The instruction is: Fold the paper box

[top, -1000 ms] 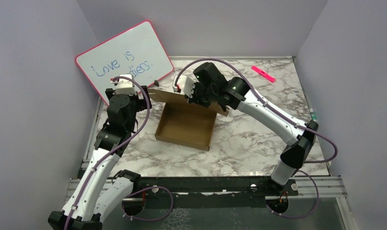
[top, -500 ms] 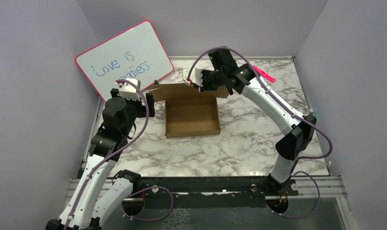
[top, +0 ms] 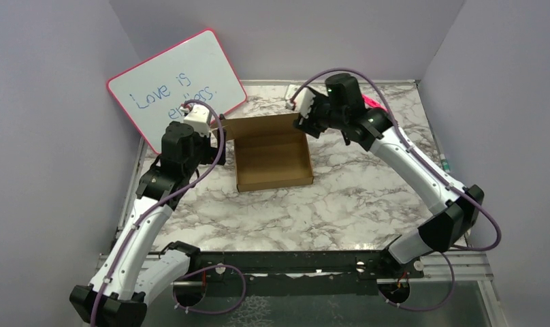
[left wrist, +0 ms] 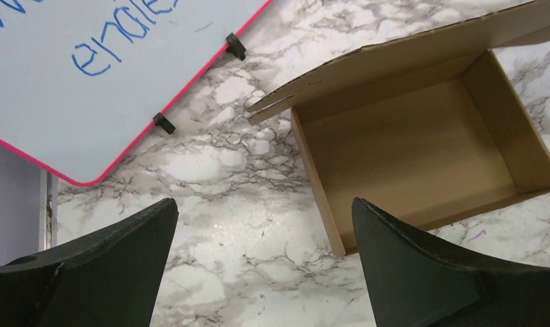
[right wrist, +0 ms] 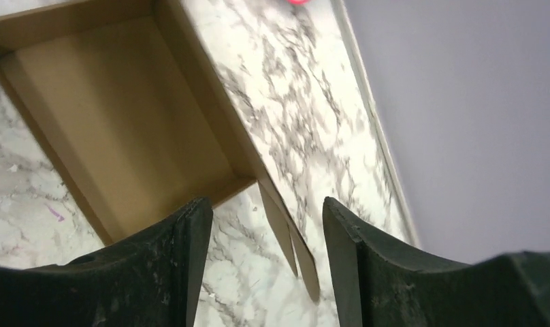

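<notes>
- Top view: one pink-framed whiteboard [top: 177,82] with blue handwriting leans at upper left. One pink marker [top: 373,103] at upper right is partly hidden by the right arm [top: 401,150]. One paper box [top: 272,160] sits upper centre on the marble tabletop [top: 354,197]. It is plain brown, shallow and open-topped, with its far flap raised. Two arms flank it.
- Left wrist view: the left end effector [left wrist: 262,211] is spread wide and holds nothing. It hangs over bare tabletop between the whiteboard's corner, which carries two black clips [left wrist: 164,122], and the box at right.
- Right wrist view: the right end effector [right wrist: 265,204] is parted and empty, above the box's corner tab. The box fills the upper left.
</notes>
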